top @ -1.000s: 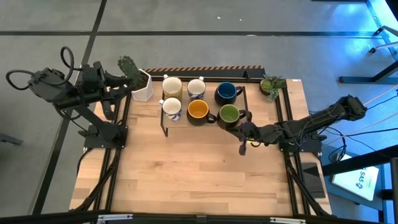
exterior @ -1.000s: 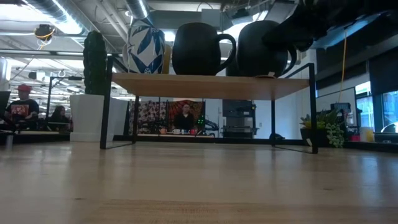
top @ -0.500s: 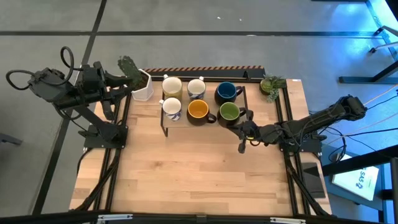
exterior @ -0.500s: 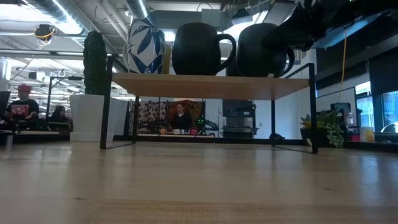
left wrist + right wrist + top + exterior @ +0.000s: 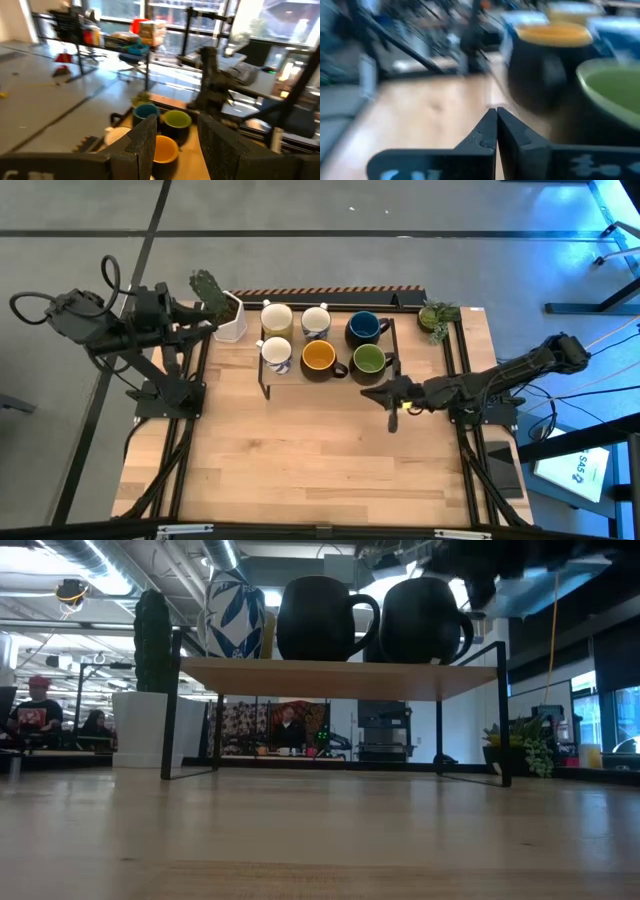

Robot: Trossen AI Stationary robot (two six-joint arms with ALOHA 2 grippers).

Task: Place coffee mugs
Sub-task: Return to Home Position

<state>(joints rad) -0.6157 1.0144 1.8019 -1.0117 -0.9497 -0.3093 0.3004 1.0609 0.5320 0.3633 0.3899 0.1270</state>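
Six mugs stand on their bases on a small wooden shelf. At the back are a cream mug, a blue-patterned white mug and a dark mug with a blue inside. In front are a patterned white mug, an orange-inside mug and a green-inside mug. My right gripper is shut and hovers just off the shelf's near right corner, pointing toward the table's left. My left gripper is open and waits beside the cactus pot.
A white pot with a cactus stands left of the shelf, and a small leafy plant sits at the far right corner. The shelf's black frame rises off the table. People sit in the room behind. Bare wood lies nearer.
My right gripper has moved only a little and is still near the green-inside mug's handle. It has also turned slightly, still pointing left. The mugs have stayed put.
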